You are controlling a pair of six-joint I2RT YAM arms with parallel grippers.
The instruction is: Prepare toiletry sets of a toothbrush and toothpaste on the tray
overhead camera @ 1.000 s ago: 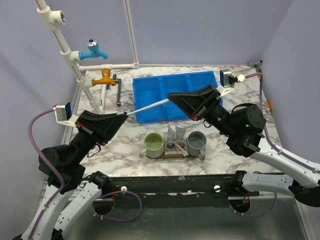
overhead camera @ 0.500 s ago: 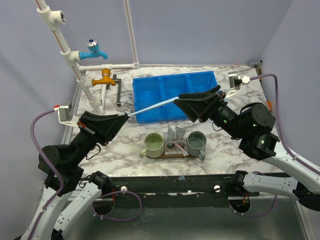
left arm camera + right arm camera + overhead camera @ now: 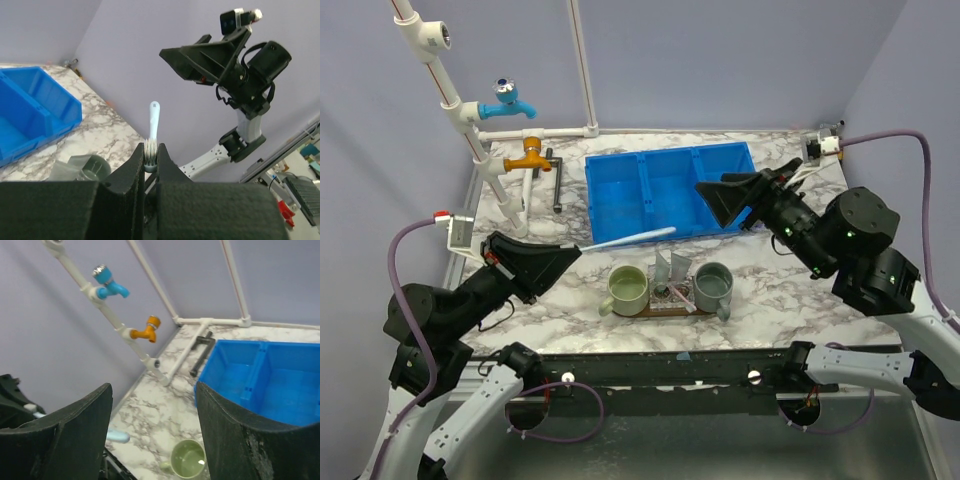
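A light-blue toothbrush (image 3: 625, 240) juts to the right from my left gripper (image 3: 574, 251), which is shut on its bristle head (image 3: 151, 152); the handle (image 3: 154, 117) points away from the wrist. My right gripper (image 3: 712, 199) hangs open over the blue bin, apart from the brush and empty. In the right wrist view its jaws (image 3: 152, 388) stand wide and the brush's end (image 3: 118, 436) shows below. The dark tray (image 3: 658, 311) lies at the front. It carries a green cup (image 3: 628, 288), a grey cup (image 3: 712, 284), whitish tubes (image 3: 670, 268) and a pink toothbrush (image 3: 682, 298) between the cups.
A blue three-compartment bin (image 3: 665, 190) sits behind the tray. White pipes with a blue tap (image 3: 508, 99) and an orange tap (image 3: 530, 155) stand at the back left. A dark bar (image 3: 557, 180) lies beside them. Purple walls close in the marble table.
My right gripper opened, let go of the toothbrush and drew back to the right. The left gripper kept the brush and moved slightly down.
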